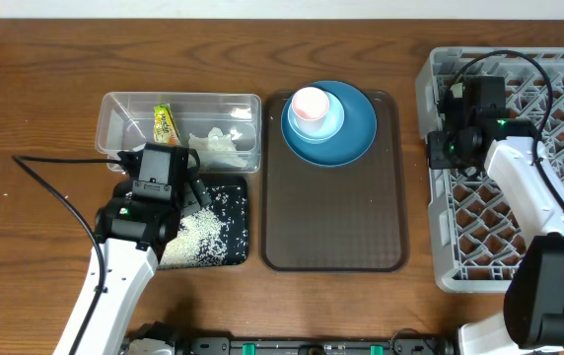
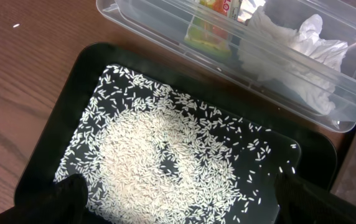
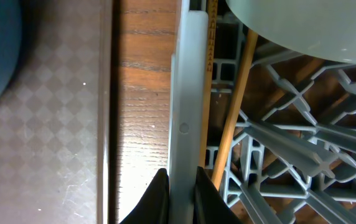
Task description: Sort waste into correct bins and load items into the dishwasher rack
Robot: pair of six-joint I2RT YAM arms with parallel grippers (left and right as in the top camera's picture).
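Chopsticks in the rack, lying lengthwise along its left wall.
The rack [image 1: 438, 237] stands right of the brown tray [image 1: 331, 217], which bears the plate [image 1: 361, 128]. The chopsticks [image 3: 233, 124] run beside the wall, one slanting, under a pale bowl [image 3: 302, 25]. Left jaws spread wide over rice [image 2: 159, 168]. Right jaws sit nearly together above the wall; I cannot tell if they grip anything.

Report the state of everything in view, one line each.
left gripper: open above rice
right gripper: nearly shut at dishwasher rack's wall
black tray: holds rice
clear container: holds wrapper, tissue
pink cup: upright in light blue bowl on dark blue plate
brown serving tray: carries that stack
chopsticks: in rack
mint-green bowl: in rack
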